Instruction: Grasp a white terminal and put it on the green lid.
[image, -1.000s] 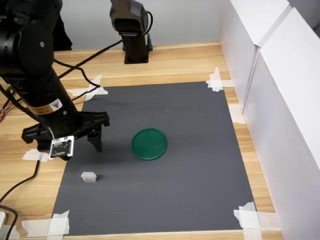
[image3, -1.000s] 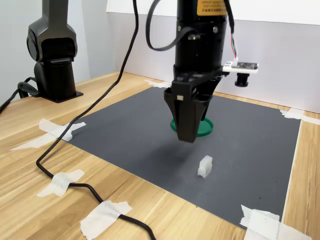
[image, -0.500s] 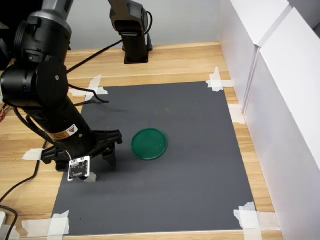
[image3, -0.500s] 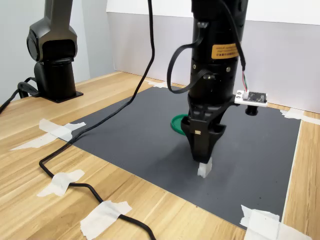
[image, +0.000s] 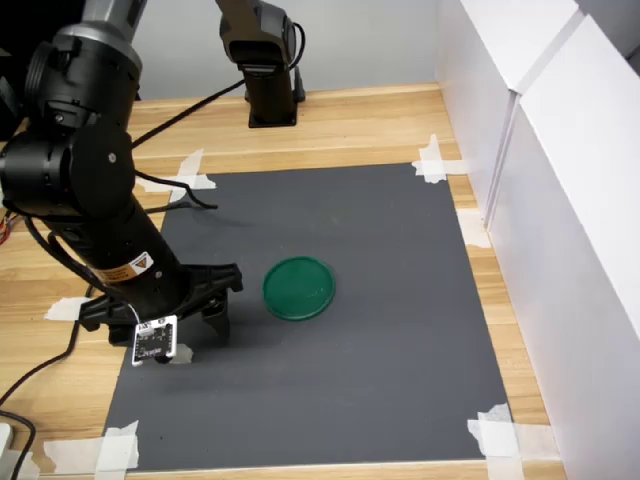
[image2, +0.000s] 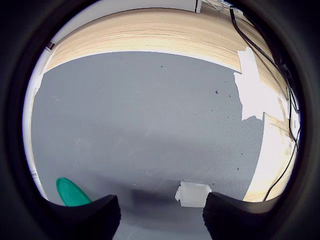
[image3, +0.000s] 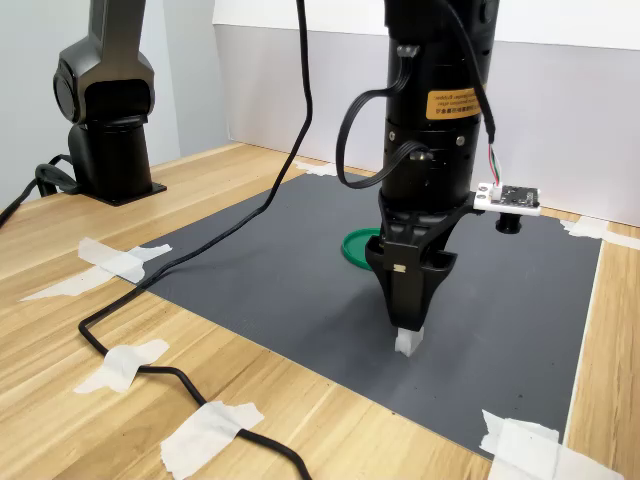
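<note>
Grey mat (image: 360, 300) is taped at its corners onto the wooden desk (image: 350, 125). White terminal (image3: 409, 341) is seen on the mat near its edge, directly under the fingers (image3: 408, 322) in the second exterior view; in the first exterior view it is mostly hidden behind the wrist camera board. In the wrist view the terminal (image2: 193, 194) lies between the two dark fingertips (image2: 235, 212), nearer this one, with a gap to the other. Fingers are spread wide; contact with the block cannot be told. Green lid (image: 299, 288) lies flat on the mat, at about 2 o'clock from the fingers (image: 200, 335) in the first exterior view, apart from the terminal. A black cable (image3: 140, 330) is laid across the desk.
</note>
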